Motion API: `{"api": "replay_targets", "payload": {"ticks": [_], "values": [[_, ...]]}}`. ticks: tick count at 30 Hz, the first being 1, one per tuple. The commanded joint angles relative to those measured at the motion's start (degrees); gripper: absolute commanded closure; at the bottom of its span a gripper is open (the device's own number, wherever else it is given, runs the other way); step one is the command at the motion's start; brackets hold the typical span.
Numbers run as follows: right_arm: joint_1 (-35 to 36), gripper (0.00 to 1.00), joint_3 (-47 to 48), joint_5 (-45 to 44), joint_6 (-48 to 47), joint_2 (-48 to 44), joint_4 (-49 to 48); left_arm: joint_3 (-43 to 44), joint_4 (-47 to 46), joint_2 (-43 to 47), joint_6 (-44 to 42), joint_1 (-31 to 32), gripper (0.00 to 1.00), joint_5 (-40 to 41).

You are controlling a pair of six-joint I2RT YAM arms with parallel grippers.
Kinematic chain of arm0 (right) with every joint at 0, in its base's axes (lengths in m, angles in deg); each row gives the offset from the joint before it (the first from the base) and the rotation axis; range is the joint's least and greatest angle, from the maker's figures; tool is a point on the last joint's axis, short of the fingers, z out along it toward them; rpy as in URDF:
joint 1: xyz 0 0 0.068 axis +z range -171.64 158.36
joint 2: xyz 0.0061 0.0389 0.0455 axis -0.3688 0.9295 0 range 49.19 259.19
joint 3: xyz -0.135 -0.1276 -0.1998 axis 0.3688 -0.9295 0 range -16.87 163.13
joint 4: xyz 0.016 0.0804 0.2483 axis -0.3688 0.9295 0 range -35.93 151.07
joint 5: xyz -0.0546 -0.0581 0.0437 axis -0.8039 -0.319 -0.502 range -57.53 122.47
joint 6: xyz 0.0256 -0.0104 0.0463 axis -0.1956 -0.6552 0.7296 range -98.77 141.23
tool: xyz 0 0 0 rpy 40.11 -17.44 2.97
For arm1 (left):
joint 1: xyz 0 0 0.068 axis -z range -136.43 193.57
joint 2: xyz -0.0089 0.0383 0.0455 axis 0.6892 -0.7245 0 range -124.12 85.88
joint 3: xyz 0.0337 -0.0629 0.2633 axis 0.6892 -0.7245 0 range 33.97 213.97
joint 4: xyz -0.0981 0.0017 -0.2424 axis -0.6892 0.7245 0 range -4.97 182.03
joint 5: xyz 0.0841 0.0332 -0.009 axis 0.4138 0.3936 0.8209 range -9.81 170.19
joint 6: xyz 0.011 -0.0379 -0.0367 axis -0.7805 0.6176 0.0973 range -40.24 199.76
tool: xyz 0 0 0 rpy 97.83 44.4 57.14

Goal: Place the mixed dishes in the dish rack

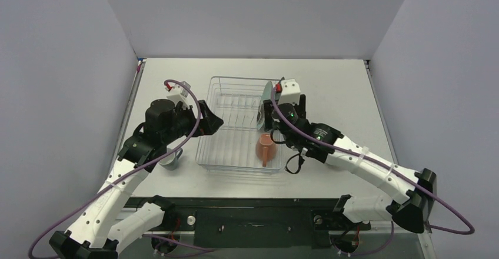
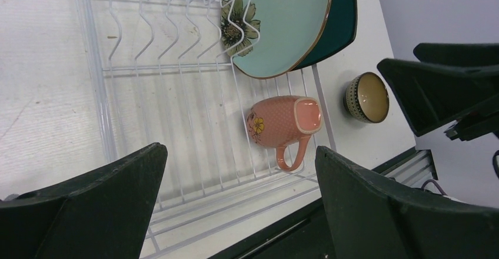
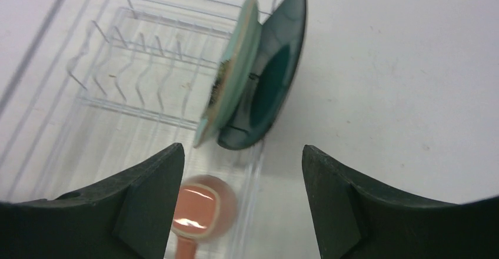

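Observation:
The silver wire dish rack (image 1: 235, 153) sits mid-table. A pale teal plate with a flower mark (image 2: 282, 23) and a dark teal plate (image 2: 344, 17) stand upright together at its right end; both also show in the right wrist view (image 3: 238, 65) (image 3: 276, 76). The salmon-orange mug (image 1: 266, 148) stands upside down in the rack's near right corner. The brown bowl (image 2: 366, 97) sits on the table outside the rack's right side. The grey-blue mug (image 1: 170, 162) stands left of the rack, partly under my left arm. My left gripper (image 2: 238, 150) is open and empty over the rack's left edge. My right gripper (image 3: 242, 153) is open and empty above the rack's right edge.
Grey walls enclose the table on three sides. The dark front rail (image 1: 253, 218) with the arm bases runs along the near edge. Purple cables (image 1: 447, 223) loop off both arms.

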Motion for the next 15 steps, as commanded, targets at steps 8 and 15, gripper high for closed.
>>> {"api": "replay_targets", "payload": {"ticks": [8,15], "values": [[-13.5,0.3,-25.8,-5.1,6.7,-25.8,-6.5,-3.2,-9.4,-2.1,4.8,1.4,0.03,-5.1],[-32.4,0.05,-32.7,-6.8,25.0,-37.2,2.5,-3.4,-10.8,-3.9,5.9,4.0,0.03,-5.2]]}}
